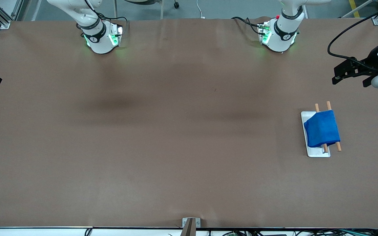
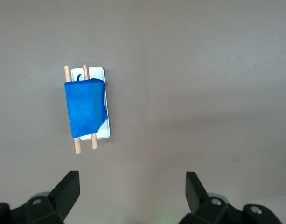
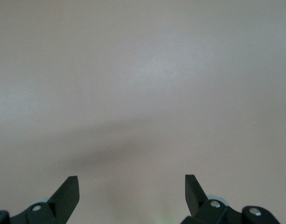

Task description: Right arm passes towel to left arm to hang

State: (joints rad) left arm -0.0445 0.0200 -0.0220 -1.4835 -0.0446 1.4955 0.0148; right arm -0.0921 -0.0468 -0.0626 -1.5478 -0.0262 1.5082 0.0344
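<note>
Brown table (image 1: 176, 147): one blue towel (image 1: 322, 128) draped over two wooden rods (image 1: 335, 139) on one white tray (image 1: 317, 153), toward left arm's end. Left gripper (image 2: 131, 186) spread, high over table near the rack. Right gripper (image 3: 132, 186) spread over bare table.

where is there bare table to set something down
Bare brown table spans from the right arm's end to the towel draped on the wooden rack. Only that rack, toward the left arm's end, is occupied. Left gripper and right gripper hang open, holding nothing.
</note>
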